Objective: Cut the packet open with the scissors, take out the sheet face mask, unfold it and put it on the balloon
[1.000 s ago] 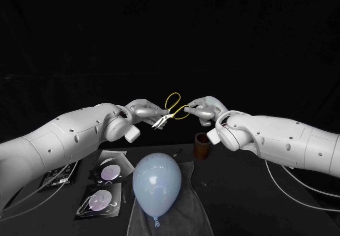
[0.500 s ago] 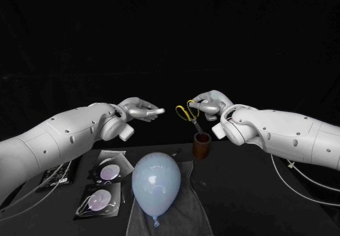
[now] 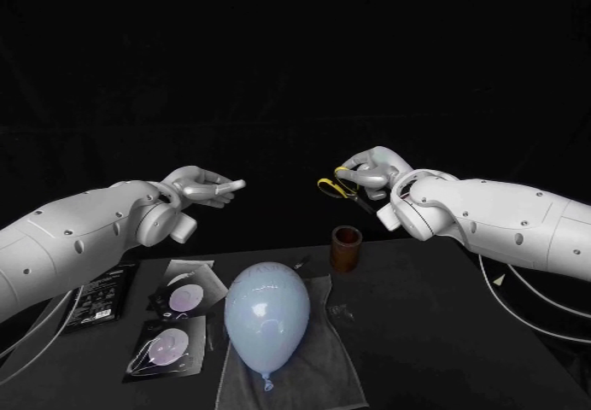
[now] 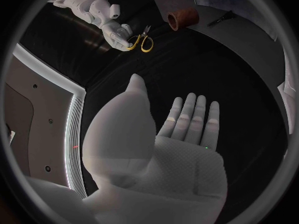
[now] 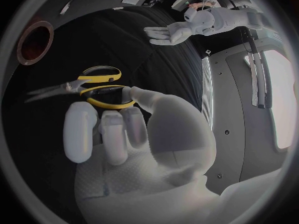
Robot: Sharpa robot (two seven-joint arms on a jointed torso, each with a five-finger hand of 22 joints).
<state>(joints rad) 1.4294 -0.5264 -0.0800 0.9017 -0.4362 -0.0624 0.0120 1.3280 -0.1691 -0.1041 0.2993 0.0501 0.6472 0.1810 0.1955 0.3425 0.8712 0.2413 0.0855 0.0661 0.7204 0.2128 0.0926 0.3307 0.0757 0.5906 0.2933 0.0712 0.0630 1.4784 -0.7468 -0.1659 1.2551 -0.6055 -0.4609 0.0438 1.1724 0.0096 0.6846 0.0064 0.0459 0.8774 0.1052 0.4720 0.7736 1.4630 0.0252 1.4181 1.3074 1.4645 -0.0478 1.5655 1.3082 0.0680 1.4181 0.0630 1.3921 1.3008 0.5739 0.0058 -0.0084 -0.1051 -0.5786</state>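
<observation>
Left hand (image 3: pixel 203 185) withdrew; scissors (image 3: pixel 334 187) hooked on right hand's (image 3: pixel 372 173) fingers (image 5: pixel 112 132).

Left hand (image 3: pixel 203 185) raised, flat and empty; right hand (image 3: pixel 370 174) raised, curled in a grip.

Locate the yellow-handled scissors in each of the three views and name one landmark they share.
Head view: scissors held by the right hand, above the brown cup.
Left wrist view: scissors in the right hand, beside the cup.
Right wrist view: scissors at its own fingertips.
Shared landmark: the brown cup, seen in all three.
</observation>
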